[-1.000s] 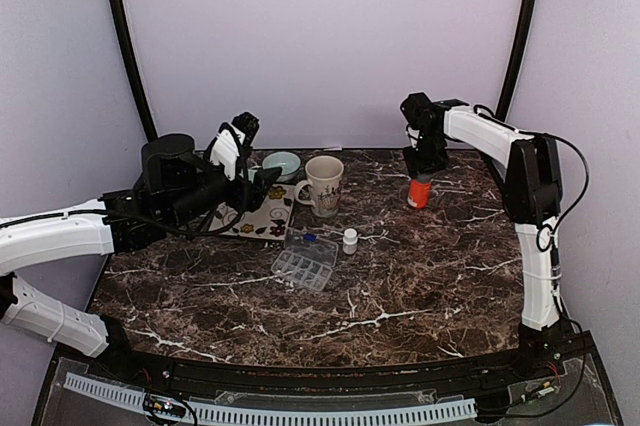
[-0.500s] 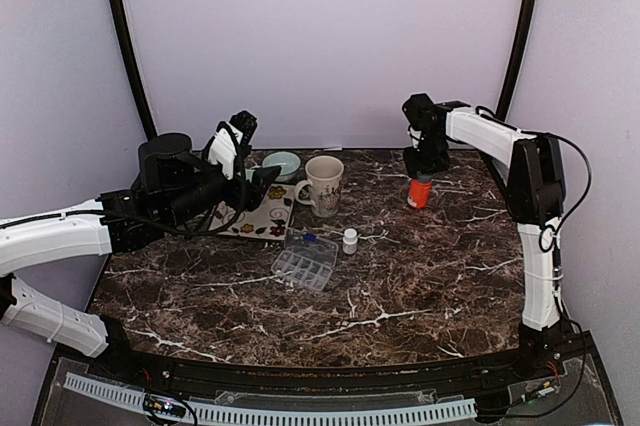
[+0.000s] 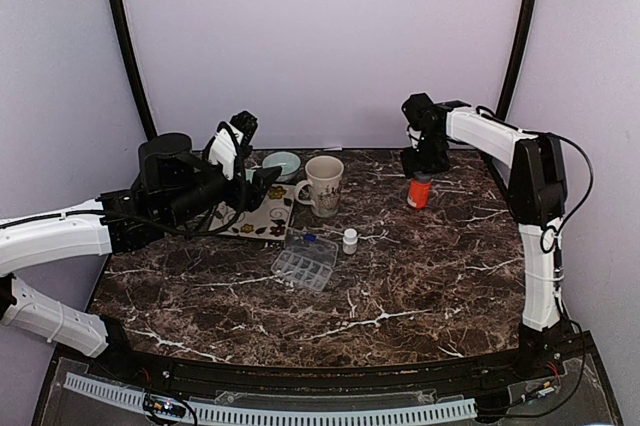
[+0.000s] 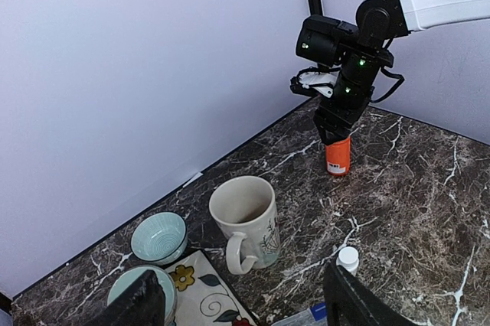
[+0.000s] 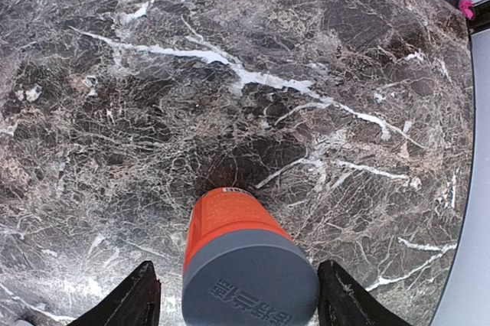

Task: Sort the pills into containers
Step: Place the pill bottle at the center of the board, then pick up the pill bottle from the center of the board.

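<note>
An orange bottle (image 3: 419, 192) with a grey cap (image 5: 253, 284) stands upright on the marble table at the back right. My right gripper (image 3: 421, 168) hangs straight over it, open, with a gap between the cap and one finger (image 5: 140, 299). A clear pill organizer (image 3: 305, 262) lies mid-table beside a small white bottle (image 3: 350, 240). My left gripper (image 3: 255, 186) is open and empty, raised above the floral tray (image 3: 262, 214). No loose pills can be made out.
A cream mug (image 3: 324, 184) stands behind the organizer, and a teal bowl (image 3: 281, 163) sits near the back wall. A second teal bowl (image 4: 142, 288) rests on the tray. A small blue item (image 3: 309, 238) lies at the organizer's far edge.
The right jaws have spread apart at the orange bottle's cap. The bottle stays standing. The left arm has not moved.
</note>
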`<action>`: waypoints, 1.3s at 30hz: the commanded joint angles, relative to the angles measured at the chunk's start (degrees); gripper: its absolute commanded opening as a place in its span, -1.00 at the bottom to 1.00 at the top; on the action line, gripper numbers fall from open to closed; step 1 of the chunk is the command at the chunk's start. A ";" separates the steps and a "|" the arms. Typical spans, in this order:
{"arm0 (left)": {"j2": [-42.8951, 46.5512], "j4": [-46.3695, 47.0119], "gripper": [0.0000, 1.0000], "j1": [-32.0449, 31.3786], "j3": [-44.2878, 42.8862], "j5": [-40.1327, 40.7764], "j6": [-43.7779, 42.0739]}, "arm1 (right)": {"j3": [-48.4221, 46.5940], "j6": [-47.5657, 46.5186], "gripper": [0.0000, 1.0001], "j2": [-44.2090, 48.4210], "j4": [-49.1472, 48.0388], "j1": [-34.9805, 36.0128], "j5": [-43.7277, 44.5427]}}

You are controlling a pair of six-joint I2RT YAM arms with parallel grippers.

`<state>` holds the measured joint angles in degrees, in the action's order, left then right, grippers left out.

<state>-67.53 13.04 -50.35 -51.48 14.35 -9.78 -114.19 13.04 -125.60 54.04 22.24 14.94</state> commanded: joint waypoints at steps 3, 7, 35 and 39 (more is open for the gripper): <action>1.25 -1.62 0.48 0.34 -0.69 -0.35 1.12 | -0.89 0.91 0.42 3.88 0.45 0.35 2.21; 1.63 -2.04 0.49 0.34 -1.48 -0.84 1.20 | 0.20 1.05 0.44 6.02 -0.67 0.64 3.69; 4.57 -9.30 0.97 2.84 -6.26 3.59 8.22 | 19.77 4.93 0.55 27.15 -42.92 9.90 -1.35; 8.26 -9.23 0.95 2.97 -1.30 2.52 8.46 | 28.05 8.53 0.23 31.32 -48.02 12.39 -3.05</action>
<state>-63.35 3.97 -47.77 -56.64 16.45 -1.23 -92.49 16.82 -97.67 11.86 32.27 14.81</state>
